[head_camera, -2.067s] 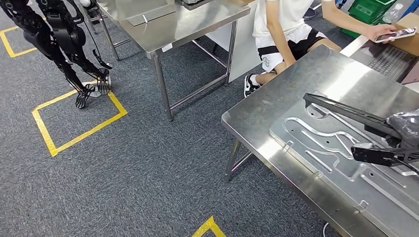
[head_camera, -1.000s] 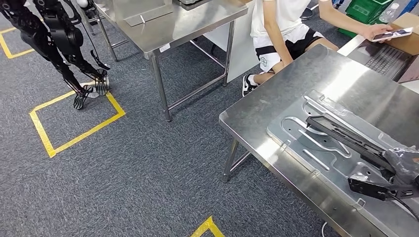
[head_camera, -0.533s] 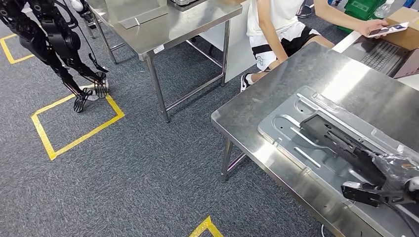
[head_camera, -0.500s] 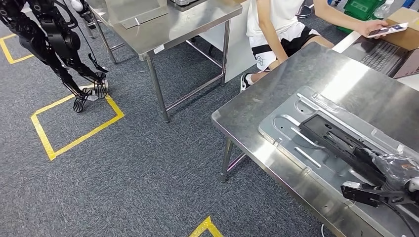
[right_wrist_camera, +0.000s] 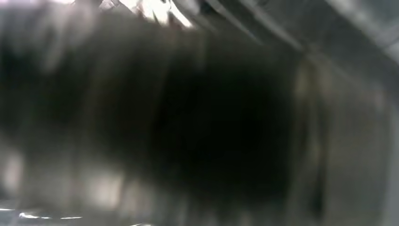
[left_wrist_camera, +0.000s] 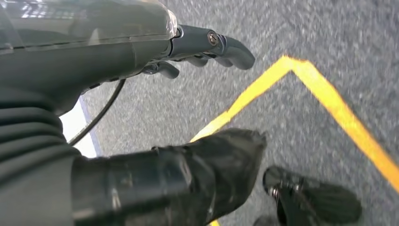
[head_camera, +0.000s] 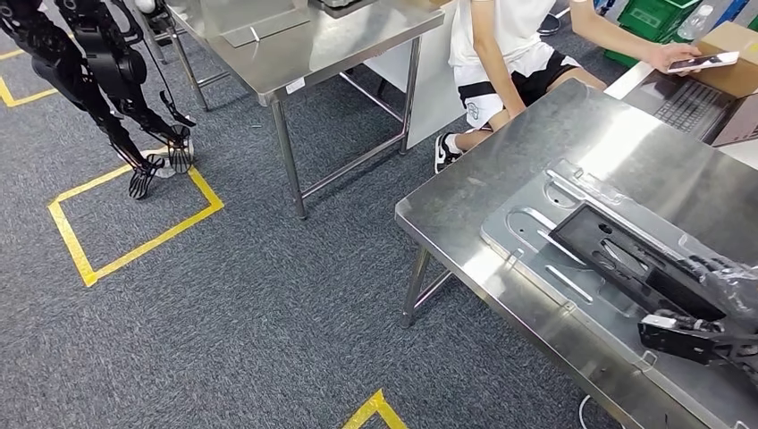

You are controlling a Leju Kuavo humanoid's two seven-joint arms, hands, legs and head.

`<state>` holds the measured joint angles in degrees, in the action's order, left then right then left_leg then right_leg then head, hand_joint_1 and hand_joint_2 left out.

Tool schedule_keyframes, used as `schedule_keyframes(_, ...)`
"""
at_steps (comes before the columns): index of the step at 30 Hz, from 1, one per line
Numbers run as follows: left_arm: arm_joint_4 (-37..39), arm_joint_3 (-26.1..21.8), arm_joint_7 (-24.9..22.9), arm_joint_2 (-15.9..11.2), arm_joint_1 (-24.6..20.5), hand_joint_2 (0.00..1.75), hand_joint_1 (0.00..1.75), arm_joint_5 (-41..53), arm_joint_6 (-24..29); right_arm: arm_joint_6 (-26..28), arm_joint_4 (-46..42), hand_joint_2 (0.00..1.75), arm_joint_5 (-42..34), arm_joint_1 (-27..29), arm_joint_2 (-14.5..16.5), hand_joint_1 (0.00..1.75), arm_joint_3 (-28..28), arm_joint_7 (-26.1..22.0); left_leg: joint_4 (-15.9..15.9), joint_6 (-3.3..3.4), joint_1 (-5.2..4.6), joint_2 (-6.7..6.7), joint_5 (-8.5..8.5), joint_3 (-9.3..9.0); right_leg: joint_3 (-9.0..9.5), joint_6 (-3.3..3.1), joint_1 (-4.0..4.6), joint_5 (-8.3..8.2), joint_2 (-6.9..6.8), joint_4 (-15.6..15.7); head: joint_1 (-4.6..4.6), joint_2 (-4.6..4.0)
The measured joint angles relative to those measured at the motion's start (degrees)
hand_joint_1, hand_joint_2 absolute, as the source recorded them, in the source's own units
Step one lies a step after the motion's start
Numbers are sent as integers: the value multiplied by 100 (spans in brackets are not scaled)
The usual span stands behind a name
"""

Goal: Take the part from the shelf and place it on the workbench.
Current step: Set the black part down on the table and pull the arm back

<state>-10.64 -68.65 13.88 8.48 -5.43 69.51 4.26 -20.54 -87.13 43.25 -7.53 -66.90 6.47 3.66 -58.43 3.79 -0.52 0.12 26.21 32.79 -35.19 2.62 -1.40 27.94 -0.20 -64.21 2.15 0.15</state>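
A long black part (head_camera: 626,259) lies low over a grey pressed-metal plate (head_camera: 536,241) on the steel workbench (head_camera: 501,170), its broad face turned up. My right hand (head_camera: 720,299), under a clear plastic cover, grips the part's near end at the picture's right edge. I cannot tell whether the part touches the plate. The right wrist view is a dark blur. My left hand (left_wrist_camera: 141,94) hangs over the carpet beside yellow tape (left_wrist_camera: 301,80), fingers apart and holding nothing.
A person (head_camera: 509,45) sits at the workbench's far side holding a phone, by a laptop (head_camera: 697,103) and a cardboard box (head_camera: 737,54). A second steel table (head_camera: 304,45) stands behind. Another robot's black legs (head_camera: 107,71) stand by a yellow floor square (head_camera: 134,223).
My right hand has brought the black part down from above the plate to just over it and turned its broad face up. The camera has shifted a little.
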Motion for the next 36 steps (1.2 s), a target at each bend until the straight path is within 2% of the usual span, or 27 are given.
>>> schedule_keyframes(1, 0, -3, 0, 2, -1, 0, 0, 0, -3, -3, -13, 0, -1, -12, -29, 0, -40, -3, -13, -16, -6, 0, 7, 5, 147, -26, 18, -101, -1, 311, 1, 0)
schedule_keyframes(2, 0, -6, 0, 3, -2, 0, 0, 0, -4, -4, -26, 0, -1, -21, -51, 0, -71, -6, -22, -35, -10, 1, 10, 13, 227, -53, 39, -140, -2, 495, 1, 0)
schedule_keyframes(4, 0, -12, 0, 5, -3, 0, 0, 0, -6, -5, -46, 0, -2, -29, -82, 0, -109, -10, -23, -79, -13, 5, 6, 27, 226, -102, 76, -144, 13, 548, 1, 1)
schedule_keyframes(6, 0, -19, 0, 5, -5, 0, 0, 0, -7, -7, -69, 0, -3, -34, -112, 0, -136, -11, -91, -137, -8, 5, 66, 57, 241, -164, 47, -173, 13, 588, 4, 0)
schedule_keyframes(8, 0, -25, -1, 4, -7, 0, 0, -1, -16, -32, -96, 0, -39, -44, -149, 0, -173, -1, -509, -191, 0, -4, 331, 241, 255, -226, 18, -200, 5, 625, 9, 0)
schedule_keyframes(10, 0, -29, -10, 5, -7, 0, 0, -2, -36, -100, -111, 0, -127, -56, -211, 0, -217, 26, -1243, -223, 18, -9, 681, 585, 238, -247, 25, -201, 0, 615, 10, 1)
schedule_keyframes(11, 0, -31, -20, 4, -5, 0, 0, -2, -45, -156, -115, 0, -187, -76, -256, 0, -239, 40, -1527, -232, 25, -8, 768, 722, 226, -249, 26, -200, 1, 601, 10, 1)
schedule_keyframes(12, 0, -32, -33, 3, -1, 0, 0, -2, -52, -221, -116, 0, -248, -121, -314, 0, -257, 51, -1636, -236, 28, -8, 751, 776, 213, -251, 25, -196, 4, 583, 10, 1)
schedule_keyframes(13, 0, -35, -49, 1, 2, 0, 0, -2, -57, -299, -117, 0, -308, -204, -385, 0, -269, 61, -1524, -233, 31, -8, 629, 723, 203, -250, 21, -189, 9, 563, 10, 1)
schedule_keyframes(15, 0, -40, -78, -13, 5, 0, 0, -1, -63, -482, -116, 0, -385, -531, -536, 0, -262, 72, -845, -209, 33, -9, 265, 391, 185, -235, 4, -169, 21, 520, 9, 0)
schedule_keyframes(16, 0, -44, -87, -20, 2, 0, 0, -1, -69, -591, -115, 0, -399, -794, -603, 0, -226, 74, -491, -196, 27, -11, 146, 224, 168, -215, 4, -156, 34, 491, 8, -1)
schedule_keyframes(18, 0, -55, -94, -34, -8, 0, 0, 0, -92, -858, -101, 0, -397, -1500, -693, 0, -42, 49, -129, -161, -4, -15, 76, 78, 128, -150, -1, -157, 57, 464, 5, -1)
schedule_keyframes(20, 0, -70, -98, -42, -23, 0, 0, -1, -128, -1132, -66, 0, -374, -2298, -727, 0, 289, 9, -73, -102, -28, -13, 47, 79, 105, -78, -21, -178, 68, 472, 2, 0)
schedule_keyframes(22, 0, -80, -109, -45, -33, 0, 0, -3, -164, -1345, 5, 0, -320, -3081, -732, 0, 682, -26, -5, -28, -20, -2, -10, 61, 54, -39, -39, -77, 55, 355, 1, 0)
schedule_keyframes(23, 0, -84, -125, -45, -35, 0, 0, -5, -180, -1424, 49, 0, -280, -3447, -733, 0, 876, -39, 24, 3, -11, 2, -36, 55, -29, -29, -40, 60, 46, 155, 0, 1)
schedule_keyframes(25, 0, -95, -167, -46, -35, 0, 0, -14, -198, -1520, 149, 0, -197, -4086, -719, 0, 1279, -52, 34, 25, -12, 2, -52, 63, -323, -5, -36, 417, 34, -520, -2, 0)
schedule_keyframes(26, 0, -104, -185, -47, -34, 0, 0, -23, -202, -1543, 190, 0, -173, -4305, -706, 0, 1467, -54, 31, 27, -12, -2, -52, 64, -462, 8, -36, 523, 34, -828, -2, 0)
schedule_keyframes(27, 0, -114, -197, -48, -34, 0, 0, -32, -204, -1550, 227, 0, -163, -4478, -691, 0, 1649, -56, 26, 27, -12, -6, -50, 63, -538, 19, -40, 530, 32, -986, -2, 0)
schedule_keyframes(28, 0, -122, -203, -48, -35, 0, 0, -40, -205, -1545, 255, 0, -167, -4617, -678, 0, 1802, -57, 19, 25, -12, -11, -45, 61, -518, 22, -45, 428, 28, -931, -1, 1)
schedule_keyframes(29, 0, -129, -207, -48, -37, 0, 0, -48, -207, -1532, 281, 0, -174, -4748, -670, 0, 1932, -59, 10, 20, -12, -17, -37, 56, -394, 17, -47, 237, 24, -657, -1, 1)
schedule_keyframes(31, 0, -134, -210, -47, -38, 0, 0, -54, -213, -1484, 335, 0, -185, -5026, -653, 0, 2134, -56, -11, -7, -20, -30, -14, 56, -50, -10, -26, -96, 17, 102, -1, 0)
schedule_keyframes(32, 0, -137, -210, -47, -40, 0, 0, -55, -217, -1451, 366, 0, -182, -5163, -637, 0, 2233, -51, -20, -28, -23, -34, -7, 64, 65, -31, -3, -177, 22, 364, 1, 0)
schedule_keyframes(33, 0, -140, -210, -46, -41, 0, 0, -56, -219, -1407, 399, 0, -174, -5291, -615, 0, 2339, -43, -24, -49, -25, -35, -5, 75, 114, -54, 22, -189, 28, 489, 2, 0)
schedule_keyframes(34, 0, -144, -208, -46, -43, 0, 0, -57, -220, -1352, 432, 0, -162, -5409, -587, 0, 2448, -35, -25, -71, -23, -38, -8, 85, 121, -74, 47, -184, 33, 509, 3, 1)
schedule_keyframes(36, 0, -156, -201, -47, -50, 0, 0, -57, -226, -1218, 493, 0, -127, -5637, -522, 0, 2657, -26, -46, -125, -16, -49, 13, 94, 132, -133, 39, -204, 20, 544, 3, 1)
